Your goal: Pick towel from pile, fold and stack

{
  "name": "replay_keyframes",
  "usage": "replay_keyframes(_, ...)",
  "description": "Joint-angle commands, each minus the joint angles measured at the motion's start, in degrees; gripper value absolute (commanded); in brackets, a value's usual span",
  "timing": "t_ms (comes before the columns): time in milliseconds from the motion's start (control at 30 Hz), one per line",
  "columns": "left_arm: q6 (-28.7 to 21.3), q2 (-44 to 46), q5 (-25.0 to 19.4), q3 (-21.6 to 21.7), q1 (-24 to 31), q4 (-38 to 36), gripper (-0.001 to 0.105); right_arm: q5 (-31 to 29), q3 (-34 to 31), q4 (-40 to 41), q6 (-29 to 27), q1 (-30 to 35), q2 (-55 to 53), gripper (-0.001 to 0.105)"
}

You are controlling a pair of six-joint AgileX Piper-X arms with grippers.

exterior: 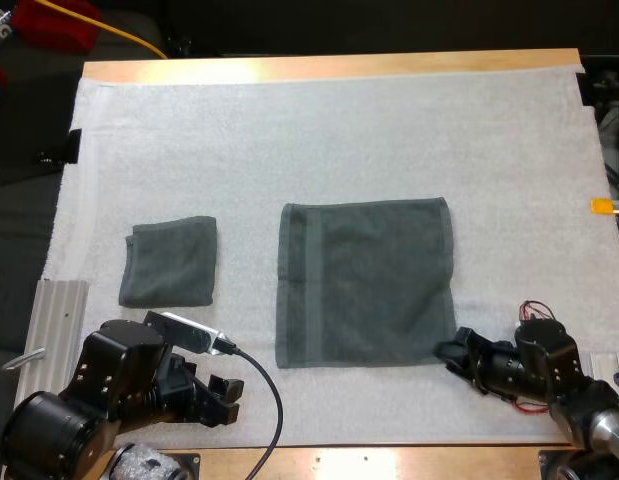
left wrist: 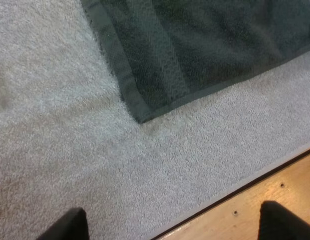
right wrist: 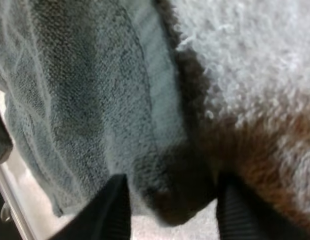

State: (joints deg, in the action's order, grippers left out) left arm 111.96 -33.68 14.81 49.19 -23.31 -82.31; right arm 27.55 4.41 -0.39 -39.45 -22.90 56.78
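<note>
The spread towel [exterior: 364,283] lies flat at the middle of the white mat [exterior: 339,140]. It is a dark grey-green, nearly square piece of terry cloth, with a woven band and a hemmed border along its left side. Well apart to its left lies the folded towel [exterior: 169,262], the same cloth in a small, neat rectangle. The mat is pale and fuzzy and covers most of the wooden table [exterior: 329,66], whose bare edge shows along the far and near sides. A ribbed metal plate [exterior: 57,320] sits at the mat's near left edge.

The right gripper [exterior: 447,352] is at the spread towel's near right corner. In its wrist view the corner is bunched into a soft lump between the two black fingers [right wrist: 117,205], which press on it from both sides. The left gripper [exterior: 226,392] is high over the mat's near edge, short of the spread towel's near left corner — its fingers stand apart with nothing between them, mat and bare wood beneath.
</note>
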Motion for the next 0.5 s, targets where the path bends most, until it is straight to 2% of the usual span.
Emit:
replay_keyframes(0, 0.5, 0.2, 0.4, 0.0, -0.2, 0.3, 0.066, -0.2, 0.1, 0.4, -0.1, 0.3, 0.1, 0.028)
replay_keyframes(167, -0.1, 0.2, 0.4, -0.1, -0.2, 0.4, 0.066, -0.6, 0.1, 0.4, -0.3, 0.3, 0.1, 0.003)
replay_keyframes(267, 0.7, 0.2, 0.4, -1.7, -0.2, 2.1, 0.066, 0.3, 0.1, 0.4, -1.4, 0.3, 0.1, 0.002)
replay_keyframes(467, 5.5, 0.2, 2.2, -8.4, -0.2, 8.8, 0.066, 1.9, 0.1, 0.4, -1.9, 0.3, 0.1, 0.003)
